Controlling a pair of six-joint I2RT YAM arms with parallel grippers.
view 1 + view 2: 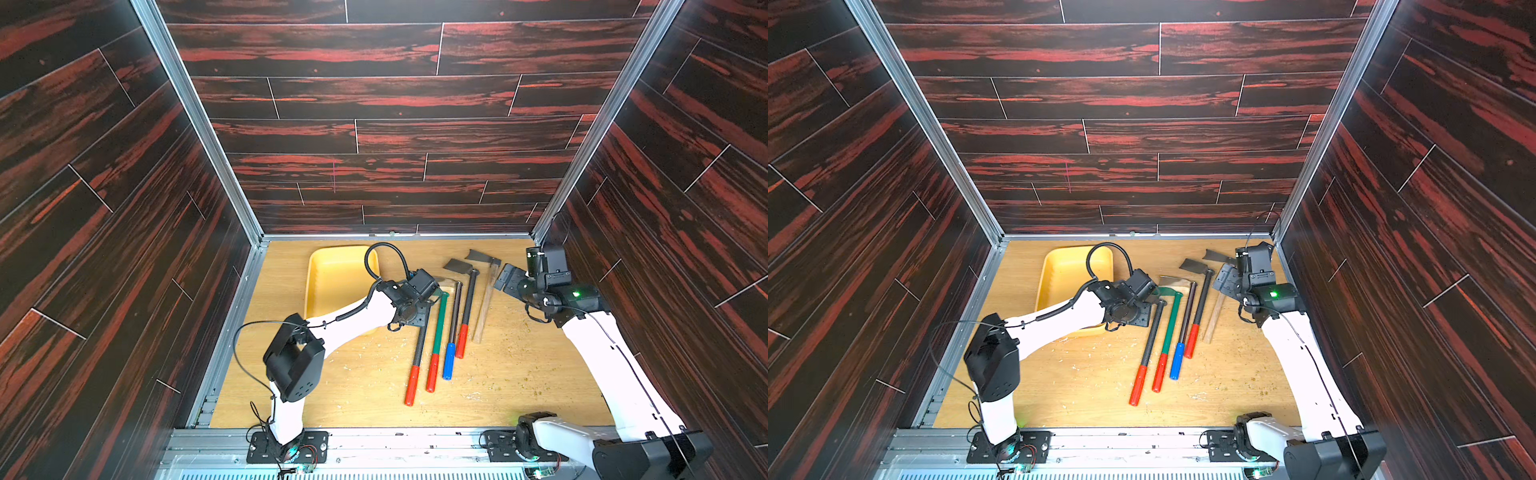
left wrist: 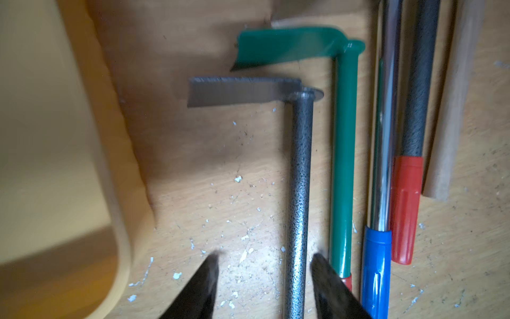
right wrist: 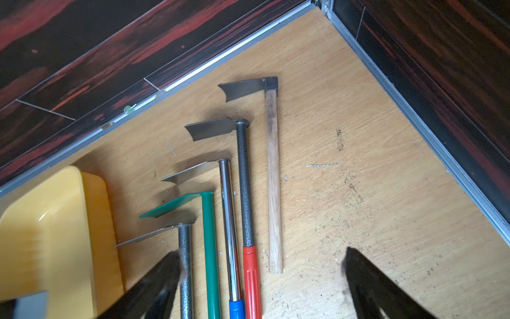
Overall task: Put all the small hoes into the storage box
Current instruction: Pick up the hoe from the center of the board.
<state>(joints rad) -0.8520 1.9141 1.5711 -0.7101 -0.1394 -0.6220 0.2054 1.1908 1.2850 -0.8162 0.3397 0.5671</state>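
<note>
Left wrist view, left jaws spread astride speckled grey tubular hoe handle (image 2: 299,179), right jaws spread wide.

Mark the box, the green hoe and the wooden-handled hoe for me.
box (image 1: 332,274), in a top view, bare floor.
green hoe (image 2: 343,154), left wrist view, mid-shaft.
wooden-handled hoe (image 3: 273,179), right wrist view, mid-handle.

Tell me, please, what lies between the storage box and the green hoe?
The left wrist view shows one hoe, the speckled grey-handled hoe, beside the green hoe; the left hand straddles its handle. Only tabletop separates it from the storage box.
</note>
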